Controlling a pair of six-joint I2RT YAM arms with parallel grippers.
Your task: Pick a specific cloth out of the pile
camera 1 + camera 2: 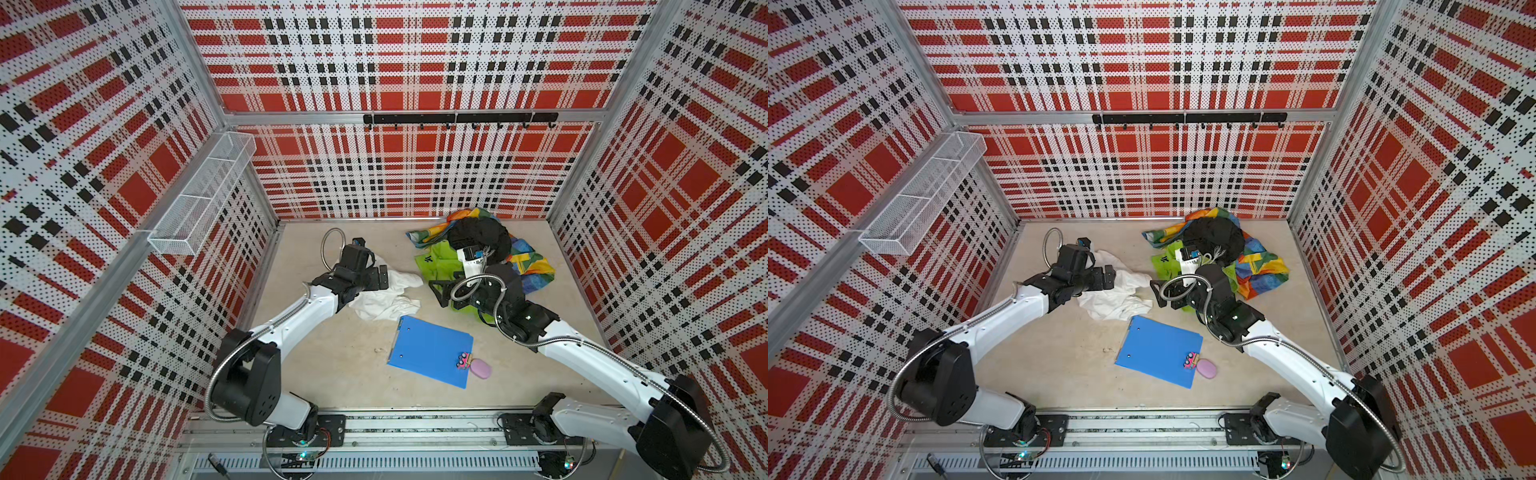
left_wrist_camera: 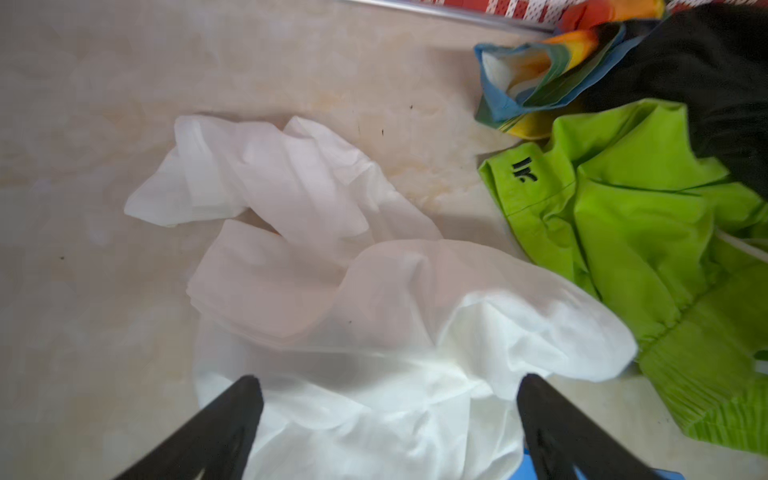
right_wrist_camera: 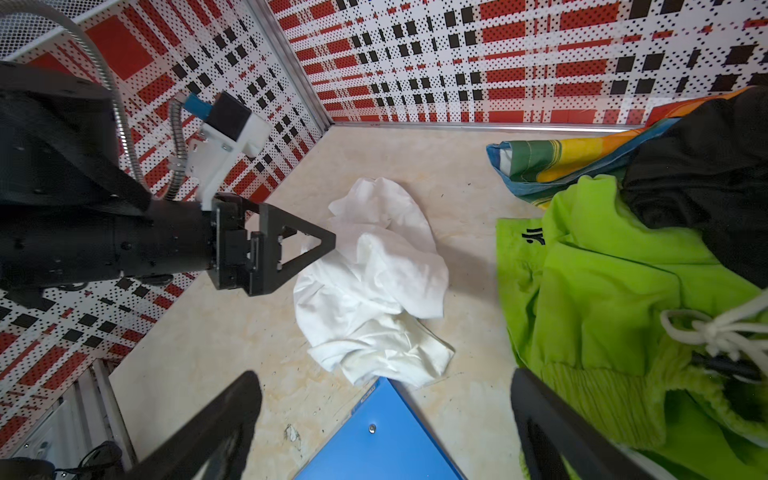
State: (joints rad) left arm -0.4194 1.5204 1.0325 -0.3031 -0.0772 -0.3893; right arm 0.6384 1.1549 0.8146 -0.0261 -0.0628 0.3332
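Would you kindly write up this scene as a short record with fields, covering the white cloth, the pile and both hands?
cloth: white, crumpled, lying on the table, apart from the pile, beside the blue clipboard's far corner
pile: black, lime-green and rainbow fabrics heaped near the back wall
left hand: open, poised over the cloth, not gripping it
right hand: open, empty, above the pile's near edge
status: cloth already out of the pile

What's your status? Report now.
Left gripper open over cloth. Right gripper open, empty. Cloth on table, apart from pile. Clipboard at its edge, nothing blocking.
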